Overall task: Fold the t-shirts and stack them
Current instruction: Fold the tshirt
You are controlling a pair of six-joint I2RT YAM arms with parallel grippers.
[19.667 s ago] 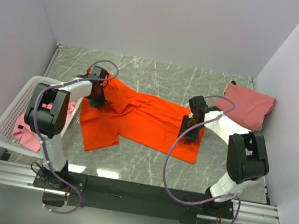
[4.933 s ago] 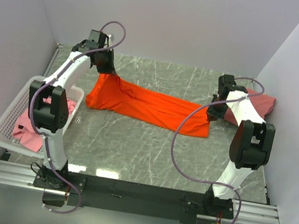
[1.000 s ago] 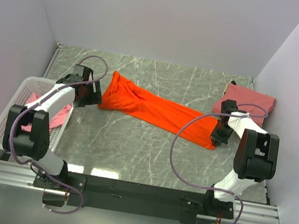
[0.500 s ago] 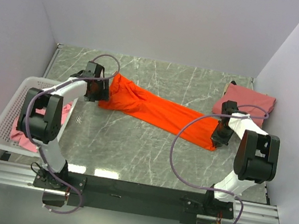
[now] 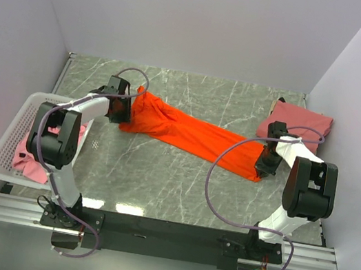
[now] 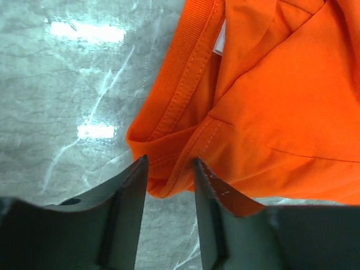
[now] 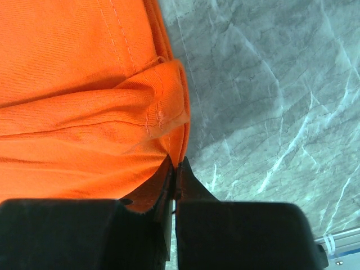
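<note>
Lying crumpled in basket point(image 5: 12, 132) — pink t-shirt point(image 5: 26, 161)

We see a grey-green marble-patterned tabletop point(image 5: 179, 184) veined in white, enclosed by plain pale lavender walls point(image 5: 187, 17) at 9, 12 and 3 o'clock. A black-and-aluminium mounting rail point(image 5: 163, 233) runs along 6 o'clock. Overhead light glints off the stone just beyond it.
</note>
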